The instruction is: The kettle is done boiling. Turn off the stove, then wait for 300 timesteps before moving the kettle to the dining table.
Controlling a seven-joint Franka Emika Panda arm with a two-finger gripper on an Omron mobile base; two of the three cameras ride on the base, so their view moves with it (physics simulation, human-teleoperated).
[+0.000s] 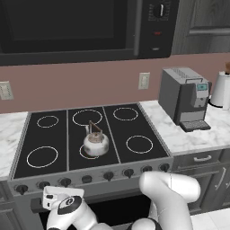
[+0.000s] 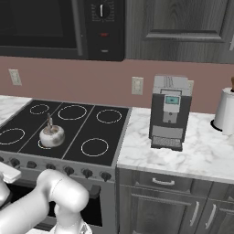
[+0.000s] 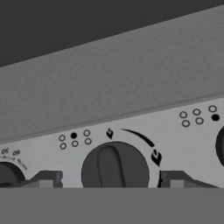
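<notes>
The kettle (image 1: 95, 143) sits on the stove (image 1: 134, 128), on the front burner ring of the middle column, its thin brown handle standing upright above the squat silvery body; from the right-hand camera the kettle (image 2: 51, 135) rests on that same ring, well apart from the stove's right edge. The stove (image 2: 27, 144) carries six white rings on black glass, with a row of dark knobs (image 1: 108, 175) along its grey front panel. The arm reaches low in front of that panel, the white wrist housing lying just below the left part of the knob row. Seen from the hand, the gripper (image 3: 111, 180) is lined up on one round dark knob (image 3: 114, 169), whose raised grip bar stands close to upright, with flame marks and a curved wedge printed above it. The two dark fingertips (image 3: 47, 179) stand spread on either side of this knob, wider than its face, and no contact with it is visible, so the fingers hold nothing. Parts of two neighbouring knobs show at the left and right edges. A black microwave (image 1: 76, 27) hangs above the cooktop. On the marble counter (image 2: 201, 155) to the right stand a grey coffee machine (image 2: 169, 112) and, further right, a white paper towel roll (image 2: 225, 109).
</notes>
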